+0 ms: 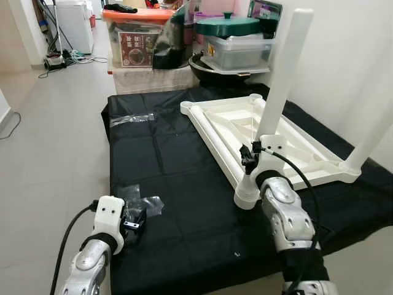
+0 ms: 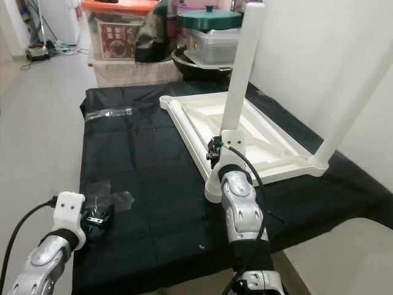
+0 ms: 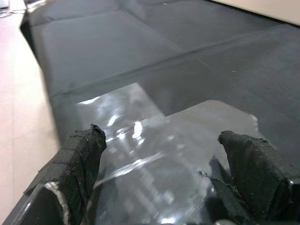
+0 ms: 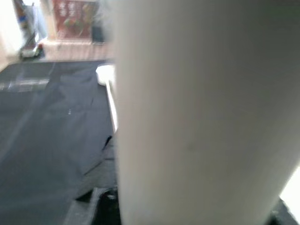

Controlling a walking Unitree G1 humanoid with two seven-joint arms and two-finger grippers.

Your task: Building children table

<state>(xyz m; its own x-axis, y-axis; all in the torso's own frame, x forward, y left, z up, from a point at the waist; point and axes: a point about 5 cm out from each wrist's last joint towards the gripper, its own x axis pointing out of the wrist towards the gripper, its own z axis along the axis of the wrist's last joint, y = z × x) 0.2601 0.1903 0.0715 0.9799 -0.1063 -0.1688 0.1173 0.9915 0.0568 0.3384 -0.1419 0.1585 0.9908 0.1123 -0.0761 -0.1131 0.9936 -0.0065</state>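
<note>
Right end effector [image 1: 250, 161] is up against the base of a white table leg [image 1: 284, 74] that stands upright at the near corner of the upside-down white children's table [image 1: 258, 132]; whether its fingers are clamped or apart cannot be told. The table lies on a black cloth [image 1: 159, 153] spread on a raised surface, with a second leg [image 1: 371, 138] upright at the right corner. Left end effector [image 1: 132, 222] hovers low at the cloth's near left edge, over strips of clear tape. Another strip of clear plastic [image 1: 130, 119] lies farther back on the cloth, and storage boxes [image 1: 138, 43] stand behind it.

From the left wrist, the two black fingers [image 3: 77, 164] are spread apart, with the strips of clear tape [image 3: 154, 159] between them on the cloth.

From the right wrist, the white leg [image 4: 201, 112] stands very close, blurred.
</note>
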